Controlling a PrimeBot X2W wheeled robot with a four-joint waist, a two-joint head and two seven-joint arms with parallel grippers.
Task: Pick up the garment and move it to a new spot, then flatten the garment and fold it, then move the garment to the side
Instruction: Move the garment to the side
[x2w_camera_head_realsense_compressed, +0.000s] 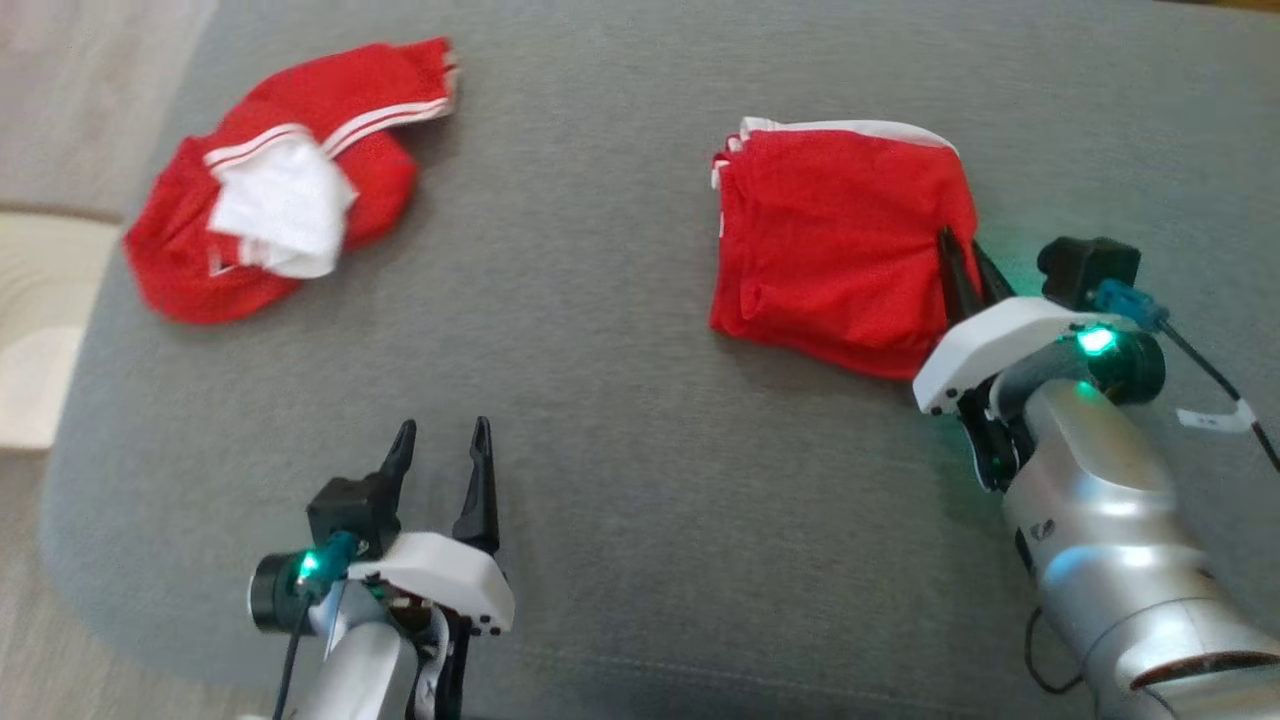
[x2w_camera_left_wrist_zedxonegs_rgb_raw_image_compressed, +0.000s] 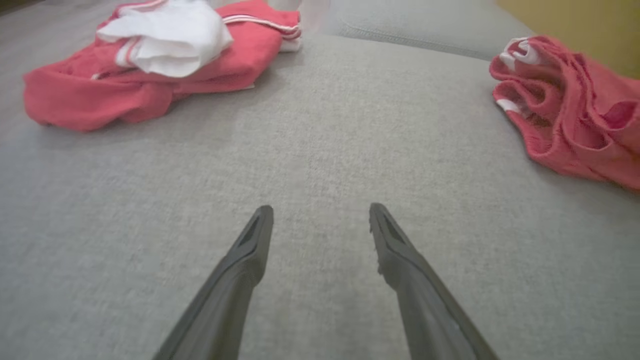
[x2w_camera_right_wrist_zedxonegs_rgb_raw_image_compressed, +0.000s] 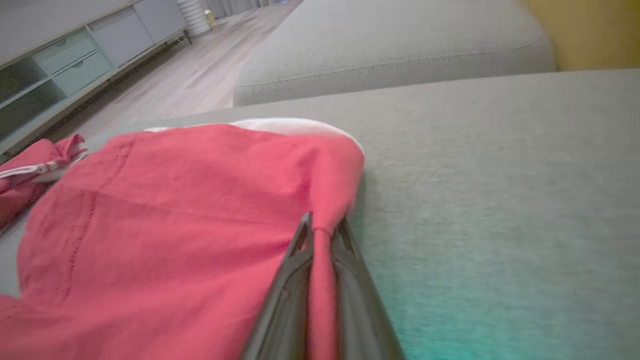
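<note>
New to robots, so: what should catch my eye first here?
Two bright red garments on a grey cushion: a crumpled garment at far left, a folded garment at right. The right gripper pinches the folded garment's right edge; the left gripper stands open over bare cushion.

A ridge of the red garment (x2w_camera_right_wrist_zedxonegs_rgb_raw_image_compressed: 175, 215) is pinched between the closed fingers of the right gripper (x2w_camera_right_wrist_zedxonegs_rgb_raw_image_compressed: 323, 227); the rest is spread on the grey cushion (x2w_camera_right_wrist_zedxonegs_rgb_raw_image_compressed: 500, 190).

Grey sofa (x2w_camera_head_realsense_compressed: 640, 450); pale cabinet (x2w_camera_right_wrist_zedxonegs_rgb_raw_image_compressed: 75, 57) (open shelves) beside wood floor (x2w_camera_right_wrist_zedxonegs_rgb_raw_image_compressed: 195, 80)
</note>
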